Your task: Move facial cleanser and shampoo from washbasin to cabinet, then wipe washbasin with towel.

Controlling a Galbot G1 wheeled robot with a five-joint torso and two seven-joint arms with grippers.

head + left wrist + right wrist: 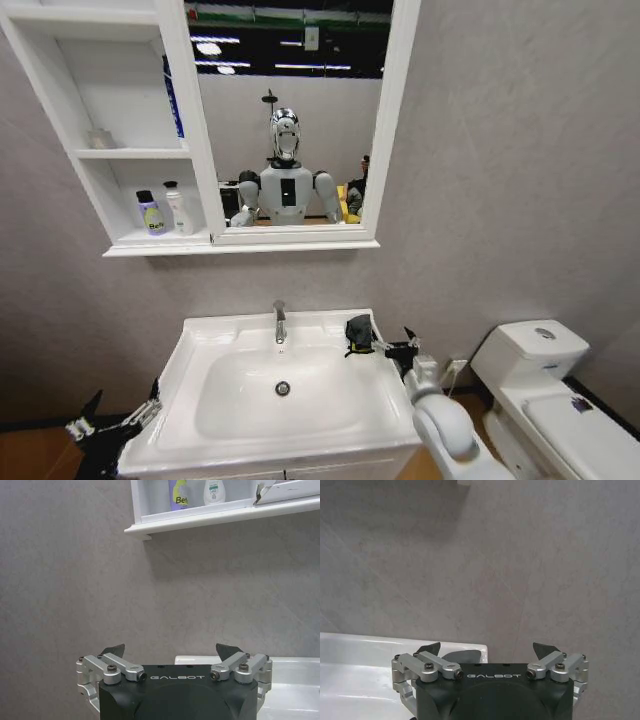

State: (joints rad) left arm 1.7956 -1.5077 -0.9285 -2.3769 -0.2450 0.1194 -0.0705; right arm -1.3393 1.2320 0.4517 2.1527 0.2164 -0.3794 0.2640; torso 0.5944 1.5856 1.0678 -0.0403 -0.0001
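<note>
The facial cleanser and shampoo stand side by side on the lowest shelf of the white cabinet [130, 152]: a purple bottle [150, 213] [179, 495] and a white bottle [178, 208] [213, 491]. I cannot tell which is which. The small dark towel [359, 335] [462, 655] lies bunched on the back right rim of the washbasin [230, 330]. My right gripper [392, 342] [487, 651] is open just right of the towel, at the rim's corner. My left gripper [125, 408] [170, 652] is open, low beside the basin's left edge, holding nothing.
A chrome tap [280, 322] stands at the back of the washbasin, with the metal drain [283, 388] in the bowl. A white-framed mirror [290, 110] adjoins the cabinet. A white toilet [540, 390] stands at the right. The grey wall [520, 570] is close behind.
</note>
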